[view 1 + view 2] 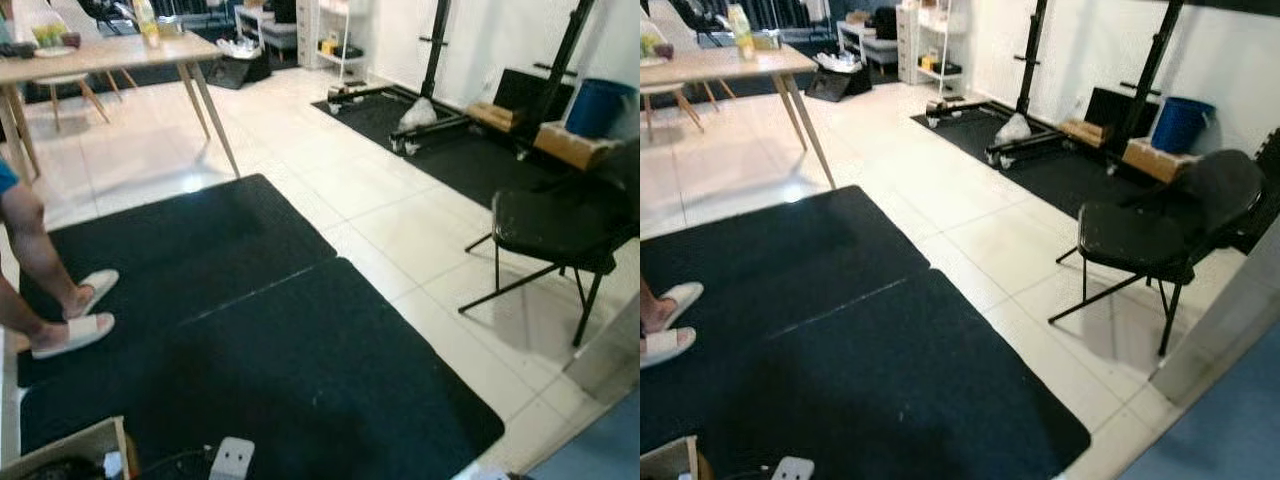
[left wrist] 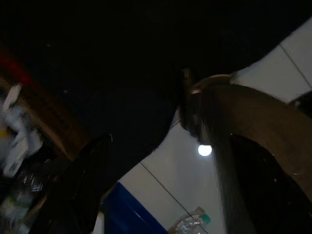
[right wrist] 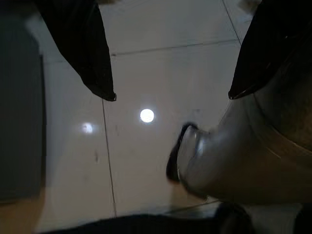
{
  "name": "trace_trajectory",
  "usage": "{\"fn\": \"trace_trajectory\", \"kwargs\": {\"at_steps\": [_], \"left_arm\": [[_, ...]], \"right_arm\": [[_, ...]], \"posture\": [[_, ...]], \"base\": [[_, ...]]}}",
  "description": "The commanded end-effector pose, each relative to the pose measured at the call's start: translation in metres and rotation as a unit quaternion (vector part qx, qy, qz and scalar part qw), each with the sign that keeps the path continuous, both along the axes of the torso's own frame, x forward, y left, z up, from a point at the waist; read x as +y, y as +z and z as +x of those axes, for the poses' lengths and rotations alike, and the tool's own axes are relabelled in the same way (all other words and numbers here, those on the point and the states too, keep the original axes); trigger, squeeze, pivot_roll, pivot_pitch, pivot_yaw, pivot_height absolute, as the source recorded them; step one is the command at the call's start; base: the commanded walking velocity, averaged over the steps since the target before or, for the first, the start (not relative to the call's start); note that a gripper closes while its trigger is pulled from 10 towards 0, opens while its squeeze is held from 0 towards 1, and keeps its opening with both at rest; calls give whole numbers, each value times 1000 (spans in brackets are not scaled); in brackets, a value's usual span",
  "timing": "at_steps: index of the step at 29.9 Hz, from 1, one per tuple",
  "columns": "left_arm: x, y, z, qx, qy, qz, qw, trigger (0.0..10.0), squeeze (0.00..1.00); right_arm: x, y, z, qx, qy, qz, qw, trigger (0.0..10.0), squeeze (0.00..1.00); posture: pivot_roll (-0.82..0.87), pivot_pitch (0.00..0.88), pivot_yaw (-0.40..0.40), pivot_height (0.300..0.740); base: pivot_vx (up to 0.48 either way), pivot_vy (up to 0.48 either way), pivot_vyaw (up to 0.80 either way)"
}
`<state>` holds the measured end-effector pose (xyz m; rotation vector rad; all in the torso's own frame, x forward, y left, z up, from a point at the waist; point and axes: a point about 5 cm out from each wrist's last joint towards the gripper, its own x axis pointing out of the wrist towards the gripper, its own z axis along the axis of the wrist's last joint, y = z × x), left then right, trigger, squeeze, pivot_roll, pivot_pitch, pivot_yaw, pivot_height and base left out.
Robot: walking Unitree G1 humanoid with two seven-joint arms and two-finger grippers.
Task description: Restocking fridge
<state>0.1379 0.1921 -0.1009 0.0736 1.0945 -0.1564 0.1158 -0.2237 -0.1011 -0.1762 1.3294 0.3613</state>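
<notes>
The right end effector (image 3: 170, 95) hangs above the pale tiled floor (image 3: 161, 68), its two black fingers (image 3: 80, 44) spread well apart with nothing between them, and the robot's silver leg shows just beside them. The left end effector hangs over the same floor at the edge of the black mat (image 2: 97, 58); two dark fingers (image 2: 78, 190) can be made out in the gloom, spread wide apart.

Occlusions and cut-offs — head and wrist views

Person (image 1: 40, 270) cut by the left edge: legs and white slippers only. Cardboard box (image 1: 70, 452) clipped at the bottom edge, contents unreadable. Items on the wooden table (image 1: 120, 50) too small and blurred to identify. Left wrist view very dark — a plastic bottle (image 2: 190, 224) cut by the edge. Folding chair (image 1: 1160, 235) hides the floor behind it.
</notes>
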Motion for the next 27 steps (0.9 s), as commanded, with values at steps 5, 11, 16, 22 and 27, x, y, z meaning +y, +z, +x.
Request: {"fn": "trace_trajectory", "kwargs": {"at_steps": [5,11,16,22,27], "left_arm": [[-2,-4,-9,18,4,-4,1000,10000,0],[-2,-3,-9,17,6,-5,1000,10000,0],[-2,-3,-8,15,9,-7,1000,10000,0],[-2,-3,-8,13,10,-7,1000,10000,0],[-2,-3,-7,10,6,-7,1000,10000,0]], "right_arm": [[-6,0,-4,-1,-8,-13,1000,10000,0],[-7,0,-4,-4,-14,-17,1000,10000,0],[-8,0,-3,-6,-15,-19,1000,10000,0],[-7,0,-3,-7,-15,-19,1000,10000,0],[-6,0,-3,-8,-16,-18,1000,10000,0]], "posture": [[-21,0,-35,740],[-22,0,-36,740],[-23,0,-36,740],[-23,0,-34,740],[-23,0,-35,740]], "base": [[0,0,515],[0,0,0],[0,0,0],[0,0,0],[0,0,0]]}}
